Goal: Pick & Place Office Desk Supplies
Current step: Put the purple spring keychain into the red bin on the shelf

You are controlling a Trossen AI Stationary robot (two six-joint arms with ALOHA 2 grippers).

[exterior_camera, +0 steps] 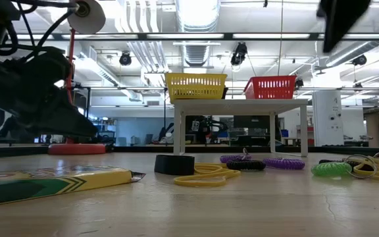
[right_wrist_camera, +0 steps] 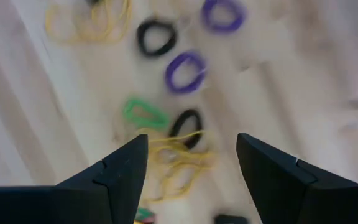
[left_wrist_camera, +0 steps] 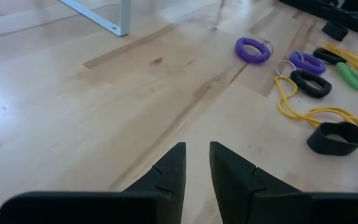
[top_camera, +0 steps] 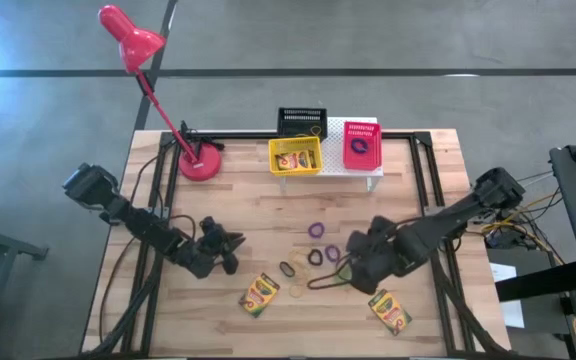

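Rings (right_wrist_camera: 184, 71) and rubber bands (right_wrist_camera: 178, 155) lie bunched mid-table, purple, black, green coils touching or just beside the yellow loops; my right gripper (right_wrist_camera: 191, 171) hangs over them, fingers spread wide, nothing held; risk as I judge it: pinching a band along with a ring, or dragging the tangle; my left gripper (left_wrist_camera: 196, 171) sits low nearby, fingers narrow and empty; crayon boxes (top_camera: 260, 293) lie nearer the front edge; baskets (top_camera: 295, 155) wait on the riser (top_camera: 368, 172).

Right gripper (right_wrist_camera: 191, 168) jaws wide apart, above purple rings (right_wrist_camera: 185, 70), green ring (right_wrist_camera: 145, 115), yellow bands (right_wrist_camera: 179, 158)
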